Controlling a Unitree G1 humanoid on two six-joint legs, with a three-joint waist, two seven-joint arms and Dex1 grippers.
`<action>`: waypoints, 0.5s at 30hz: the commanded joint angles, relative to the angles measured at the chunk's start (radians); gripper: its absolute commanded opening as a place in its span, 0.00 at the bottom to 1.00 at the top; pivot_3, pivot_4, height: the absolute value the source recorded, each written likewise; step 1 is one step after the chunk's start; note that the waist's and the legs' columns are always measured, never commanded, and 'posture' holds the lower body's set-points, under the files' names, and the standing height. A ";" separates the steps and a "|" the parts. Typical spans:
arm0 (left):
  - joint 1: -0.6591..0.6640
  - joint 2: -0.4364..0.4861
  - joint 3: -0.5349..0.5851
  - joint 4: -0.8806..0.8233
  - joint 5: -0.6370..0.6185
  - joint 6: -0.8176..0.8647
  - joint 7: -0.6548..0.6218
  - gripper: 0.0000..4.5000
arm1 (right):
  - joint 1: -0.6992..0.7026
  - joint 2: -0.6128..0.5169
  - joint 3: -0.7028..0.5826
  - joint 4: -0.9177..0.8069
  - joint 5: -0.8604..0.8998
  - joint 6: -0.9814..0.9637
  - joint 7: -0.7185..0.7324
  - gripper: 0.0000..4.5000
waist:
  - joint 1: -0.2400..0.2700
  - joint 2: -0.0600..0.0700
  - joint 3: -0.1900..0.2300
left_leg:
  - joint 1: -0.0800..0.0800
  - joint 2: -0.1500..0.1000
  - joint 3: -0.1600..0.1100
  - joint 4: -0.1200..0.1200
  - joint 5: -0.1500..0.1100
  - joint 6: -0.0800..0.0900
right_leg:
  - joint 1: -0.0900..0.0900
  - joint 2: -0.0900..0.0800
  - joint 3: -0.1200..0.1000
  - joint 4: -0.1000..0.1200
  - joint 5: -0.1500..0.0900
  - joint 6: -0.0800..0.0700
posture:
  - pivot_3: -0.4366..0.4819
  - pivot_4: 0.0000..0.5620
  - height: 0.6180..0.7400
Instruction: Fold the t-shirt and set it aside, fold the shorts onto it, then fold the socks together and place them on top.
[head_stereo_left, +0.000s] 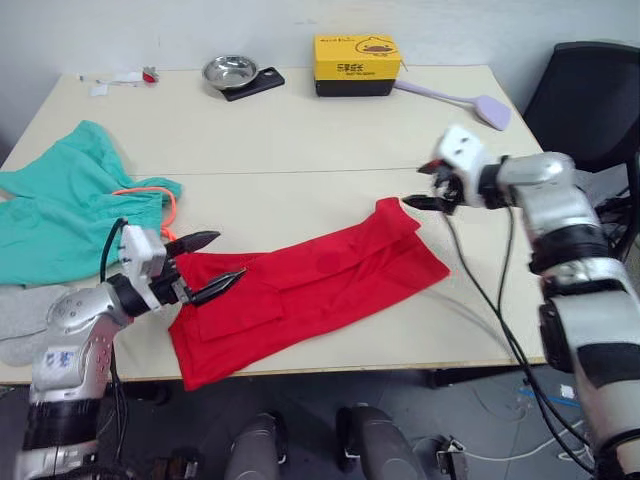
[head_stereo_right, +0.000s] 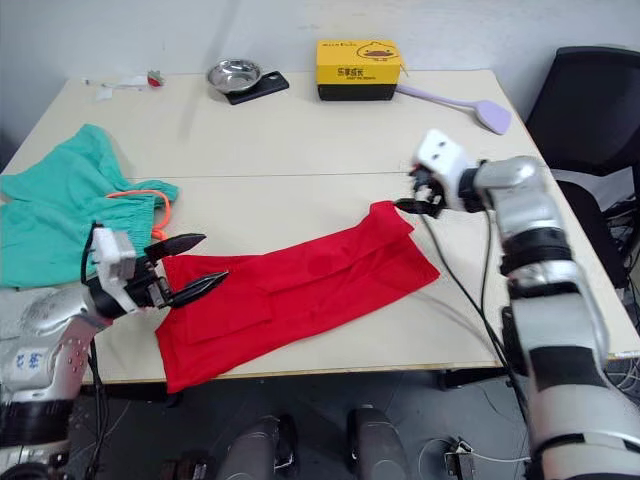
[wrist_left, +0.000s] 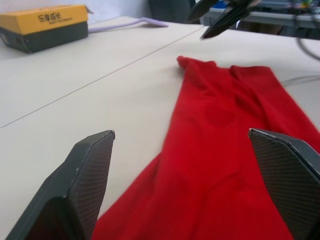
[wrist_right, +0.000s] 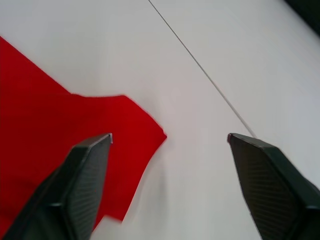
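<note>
The red t-shirt (head_stereo_left: 320, 275) lies as a long folded strip, running diagonally across the near half of the table. My left gripper (head_stereo_left: 228, 255) hovers open over the strip's near-left end, its fingers spread with nothing between them. Beside the strip's far-right corner my right gripper (head_stereo_left: 412, 202) is open too, just off the cloth's edge (wrist_right: 145, 125). The teal-green shorts (head_stereo_left: 60, 215) with the orange drawstring (head_stereo_left: 160, 200) lie crumpled at the table's left side. A light-grey sock (head_stereo_left: 25, 310) rests near the front-left edge, partly behind my left arm.
At the far side stand a yellow box (head_stereo_left: 356, 65), a metal bowl (head_stereo_left: 229, 70) on a black slab, and a lilac spatula (head_stereo_left: 470, 102). A black chair (head_stereo_left: 590, 95) is at the right. The table's front edge (head_stereo_left: 400, 365) runs just below the shirt.
</note>
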 joint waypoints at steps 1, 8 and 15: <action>-0.108 0.061 -0.068 0.126 0.083 -0.054 -0.095 1.00 | 0.086 -0.073 -0.152 -0.353 0.225 0.654 -0.008 0.99 | 0.001 0.001 0.000 | 0.000 0.000 0.000 -0.001 0.000 0.000 | 0.000 0.000 0.000 0.000 0.000 0.000 | 0.48 0.27 1.00; -0.344 0.071 -0.213 0.413 0.210 -0.124 -0.240 1.00 | 0.349 -0.105 -0.279 -0.786 0.402 1.256 -0.155 0.99 | 0.007 0.001 0.000 | -0.002 0.000 -0.002 0.000 -0.002 0.003 | -0.002 -0.001 -0.002 0.001 0.000 -0.001 | 0.48 0.27 1.00; -0.532 -0.004 -0.297 0.704 0.343 -0.225 -0.223 1.00 | 0.572 0.003 -0.326 -0.955 0.551 1.277 -0.372 0.99 | 0.008 0.000 0.000 | -0.012 -0.001 0.001 0.004 0.000 0.003 | -0.013 -0.001 0.000 0.003 0.001 0.001 | 0.48 0.27 1.00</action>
